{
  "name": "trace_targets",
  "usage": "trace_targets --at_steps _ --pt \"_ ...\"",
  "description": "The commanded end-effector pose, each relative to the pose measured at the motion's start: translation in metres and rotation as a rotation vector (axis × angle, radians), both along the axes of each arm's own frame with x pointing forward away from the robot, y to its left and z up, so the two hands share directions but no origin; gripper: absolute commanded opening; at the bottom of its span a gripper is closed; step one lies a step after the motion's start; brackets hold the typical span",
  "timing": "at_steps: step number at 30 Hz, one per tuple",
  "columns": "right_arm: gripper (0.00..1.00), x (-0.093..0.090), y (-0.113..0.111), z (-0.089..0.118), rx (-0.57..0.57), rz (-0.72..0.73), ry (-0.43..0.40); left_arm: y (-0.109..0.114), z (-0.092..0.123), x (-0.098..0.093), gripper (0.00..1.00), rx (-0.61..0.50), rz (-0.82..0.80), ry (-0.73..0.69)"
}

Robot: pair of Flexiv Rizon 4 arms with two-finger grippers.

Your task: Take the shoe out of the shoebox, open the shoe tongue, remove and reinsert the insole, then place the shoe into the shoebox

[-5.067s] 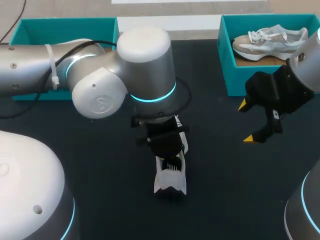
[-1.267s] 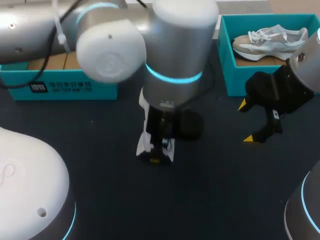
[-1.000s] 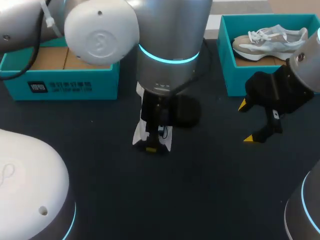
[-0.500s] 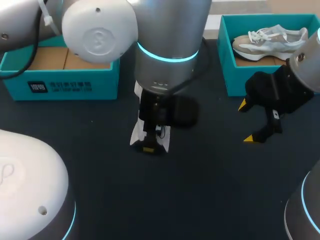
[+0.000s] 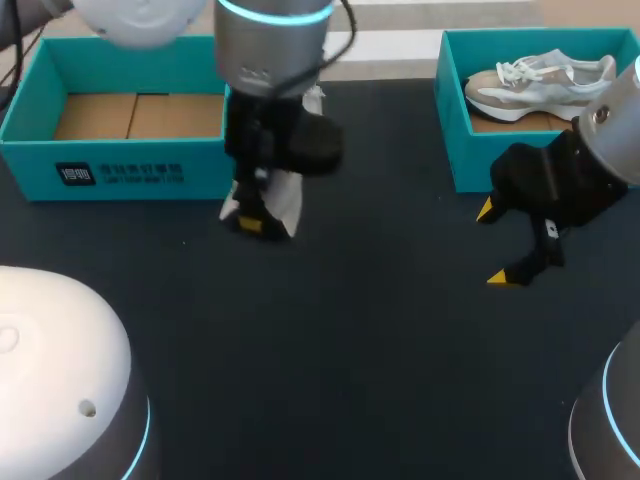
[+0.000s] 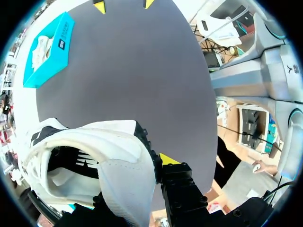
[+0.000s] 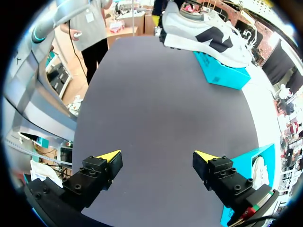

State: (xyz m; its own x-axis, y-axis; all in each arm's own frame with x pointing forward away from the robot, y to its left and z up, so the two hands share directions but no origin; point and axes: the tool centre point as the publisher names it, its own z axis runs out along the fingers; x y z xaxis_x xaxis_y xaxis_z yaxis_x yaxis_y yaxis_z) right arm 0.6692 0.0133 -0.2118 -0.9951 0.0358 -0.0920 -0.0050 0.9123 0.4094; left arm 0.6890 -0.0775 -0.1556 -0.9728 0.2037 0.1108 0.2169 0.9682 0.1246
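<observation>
**Left side.** Our left arm [image 5: 270, 40] comes in from the upper left. The left jaws are clenched on the white shoe [image 5: 268, 195]. The shoe hangs end-down just beside the right front corner of the left shoebox [image 5: 120, 172], outside it. The box's brown cardboard floor shows. In the left wrist view the shoe [image 6: 94, 161] fills the space between the jaws, its dark opening toward the camera. One yellow fingertip [image 6: 168, 159] lies against its side.

**Right side.** Our right arm [image 5: 610, 130] holds the right jaws over the dark counter [image 5: 380, 340], near the front wall of the right shoebox [image 5: 452, 140]. These jaws are released, their yellow fingertips [image 7: 110, 154] well apart. The right shoebox contains a second shoe [image 5: 540, 80], grey and white.
</observation>
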Motion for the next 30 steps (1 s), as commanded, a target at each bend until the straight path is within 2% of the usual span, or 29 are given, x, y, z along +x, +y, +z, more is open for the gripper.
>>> trace_targets --at_steps 1,7,9,17,22,30 --pt "1.0 0.001 0.001 -0.001 -0.001 0.0 0.001 0.042 0.006 0.029 0.0 -0.065 -0.011 0.03" --pt "1.0 0.001 0.001 -0.001 -0.001 0.0 0.001 0.076 0.01 0.071 0.0 -0.092 -0.105 0.071" --pt "1.0 0.001 0.001 -0.001 -0.001 0.0 0.001 0.087 0.012 0.082 0.0 -0.1 -0.082 0.069" --pt "1.0 0.001 0.001 -0.001 -0.001 0.0 0.001 0.135 0.021 0.112 0.0 -0.08 -0.08 0.027" --pt "1.0 0.001 0.001 -0.001 -0.001 0.0 0.001 0.177 0.022 0.126 0.0 -0.095 -0.103 0.017" --pt "1.0 0.001 0.001 -0.001 -0.001 0.0 0.001 0.243 0.024 0.166 0.0 -0.07 -0.04 0.01"
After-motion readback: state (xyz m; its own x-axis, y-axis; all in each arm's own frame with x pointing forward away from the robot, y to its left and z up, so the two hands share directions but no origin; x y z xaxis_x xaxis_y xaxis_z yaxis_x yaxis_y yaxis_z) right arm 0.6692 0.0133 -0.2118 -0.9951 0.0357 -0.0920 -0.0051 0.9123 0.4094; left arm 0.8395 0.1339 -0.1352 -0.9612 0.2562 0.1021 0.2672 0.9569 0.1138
